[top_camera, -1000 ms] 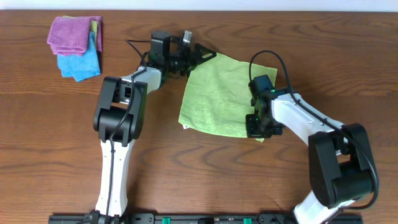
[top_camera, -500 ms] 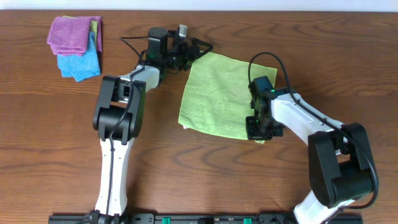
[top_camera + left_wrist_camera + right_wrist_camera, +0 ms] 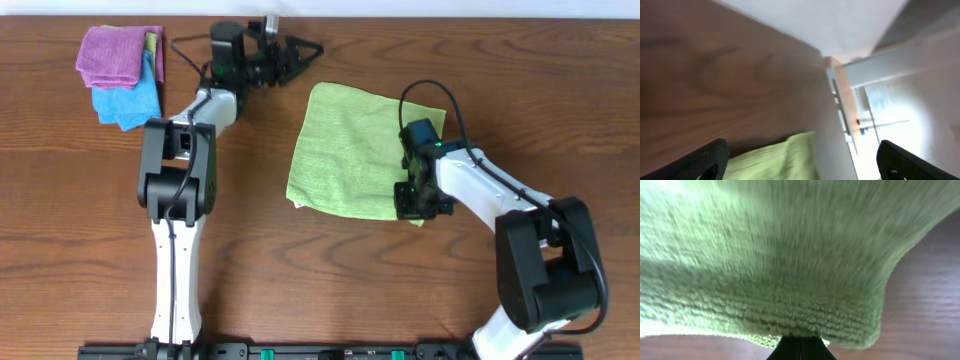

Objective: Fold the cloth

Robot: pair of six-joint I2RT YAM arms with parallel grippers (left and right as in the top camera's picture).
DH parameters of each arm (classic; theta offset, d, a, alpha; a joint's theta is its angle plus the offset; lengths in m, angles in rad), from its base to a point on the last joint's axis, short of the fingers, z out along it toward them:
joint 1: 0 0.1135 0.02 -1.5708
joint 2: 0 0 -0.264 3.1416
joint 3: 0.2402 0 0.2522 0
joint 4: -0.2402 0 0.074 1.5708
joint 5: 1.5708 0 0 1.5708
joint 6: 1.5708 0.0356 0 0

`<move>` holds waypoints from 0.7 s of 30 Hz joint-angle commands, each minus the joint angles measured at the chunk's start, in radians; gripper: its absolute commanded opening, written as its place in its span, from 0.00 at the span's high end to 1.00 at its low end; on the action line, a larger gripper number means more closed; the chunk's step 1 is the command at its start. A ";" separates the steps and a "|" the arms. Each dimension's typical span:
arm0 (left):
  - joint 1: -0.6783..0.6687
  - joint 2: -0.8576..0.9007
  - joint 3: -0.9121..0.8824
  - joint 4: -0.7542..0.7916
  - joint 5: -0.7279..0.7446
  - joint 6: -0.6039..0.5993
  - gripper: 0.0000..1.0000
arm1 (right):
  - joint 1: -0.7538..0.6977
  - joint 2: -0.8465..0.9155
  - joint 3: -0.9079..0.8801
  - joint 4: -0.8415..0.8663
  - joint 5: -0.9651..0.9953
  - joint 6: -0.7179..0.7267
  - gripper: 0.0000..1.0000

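Note:
The cloth (image 3: 350, 148) is a light yellow-green square lying flat on the table, right of centre, with a small white tag at its near left corner (image 3: 296, 204). My left gripper (image 3: 298, 52) is open and empty at the back of the table, just beyond the cloth's far left corner. In the left wrist view its fingers (image 3: 805, 162) stand wide apart, with that cloth corner (image 3: 782, 159) below them. My right gripper (image 3: 414, 205) is shut on the cloth's near right corner. In the right wrist view the cloth (image 3: 790, 255) fills the frame above the pinched fingers (image 3: 800, 349).
A purple cloth (image 3: 120, 52) lies folded on a bright blue cloth (image 3: 127, 102) at the back left of the wooden table (image 3: 320, 280). The table's far edge runs close behind my left gripper.
My left gripper has drawn back and to the left, away from the cloth's far left corner, which now lies flat. The right arm has stayed still, holding its corner.

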 commanded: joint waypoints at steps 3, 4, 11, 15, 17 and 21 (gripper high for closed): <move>0.011 0.013 0.109 -0.003 0.167 0.031 0.02 | -0.014 -0.044 0.183 -0.035 0.137 -0.024 0.98; 0.011 0.013 0.119 -0.003 0.167 0.031 0.02 | -0.019 -0.054 0.220 -0.061 0.138 -0.035 0.99; 0.011 0.013 0.159 -0.003 0.162 0.027 0.04 | -0.025 -0.086 0.358 -0.340 0.126 0.011 0.99; 0.011 0.013 0.160 -0.017 0.183 0.039 0.04 | -0.025 -0.120 0.364 -0.416 0.122 0.037 0.98; 0.008 0.013 0.160 -0.059 0.201 0.074 0.07 | -0.025 -0.144 0.366 -0.399 0.121 0.038 0.98; -0.002 0.011 0.160 -0.282 0.195 0.219 0.16 | -0.026 -0.261 0.441 -0.355 0.134 0.019 0.98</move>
